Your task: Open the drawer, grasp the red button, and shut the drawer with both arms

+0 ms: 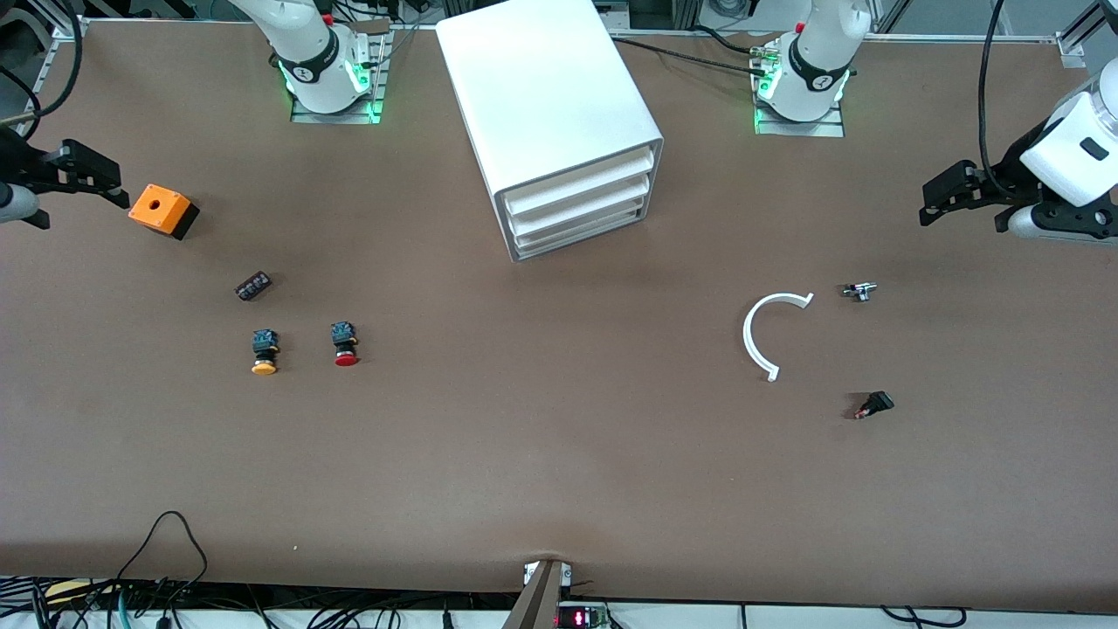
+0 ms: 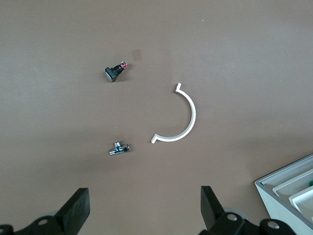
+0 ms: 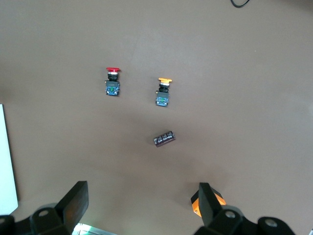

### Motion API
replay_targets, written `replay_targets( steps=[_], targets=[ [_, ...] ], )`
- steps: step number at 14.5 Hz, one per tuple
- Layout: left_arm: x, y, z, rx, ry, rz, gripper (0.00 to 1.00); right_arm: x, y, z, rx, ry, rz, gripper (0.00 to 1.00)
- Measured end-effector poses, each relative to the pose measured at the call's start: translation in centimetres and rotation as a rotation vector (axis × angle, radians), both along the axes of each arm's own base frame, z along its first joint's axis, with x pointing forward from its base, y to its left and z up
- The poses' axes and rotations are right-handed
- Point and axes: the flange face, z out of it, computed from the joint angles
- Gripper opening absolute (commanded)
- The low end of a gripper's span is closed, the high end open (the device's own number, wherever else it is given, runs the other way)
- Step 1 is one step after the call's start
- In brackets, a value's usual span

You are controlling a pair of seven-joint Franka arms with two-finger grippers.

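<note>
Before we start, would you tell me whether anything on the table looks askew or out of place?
Only mildly: the white drawer unit sits skewed to the table edges, drawers shut. The red button and the yellow button lie tipped on their sides, and a white curved strip lies loose. Nothing looks damaged or spilled.

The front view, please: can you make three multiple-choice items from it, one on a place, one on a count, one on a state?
1. Where does the red-capped button lie?
A. inside a drawer
B. on the table beside the yellow-capped button
C. on top of the drawer unit

2. How many drawer fronts does the white drawer unit show?
A. one
B. five
C. three

3. How are the drawers?
A. all pushed in
B. top one pulled out
C. all removed

Answers:
1 B: both buttons lie side by side toward the right arm's end of the table.
2 C: three stacked fronts show.
3 A: no front juts out; the left hand and the right hand, both open, wait at the table's ends.
</note>
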Motion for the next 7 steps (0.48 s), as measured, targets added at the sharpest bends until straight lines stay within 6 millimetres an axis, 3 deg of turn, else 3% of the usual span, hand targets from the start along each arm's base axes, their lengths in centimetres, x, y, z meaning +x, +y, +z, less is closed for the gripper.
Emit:
replay_targets(
  steps=[7],
  targets=[
    [-0.01,-0.09,0.0,0.0,0.0,-0.001,1.0,-0.35,0.0,-0.3,0.002,0.033,-0.001,1.0]
  ],
)
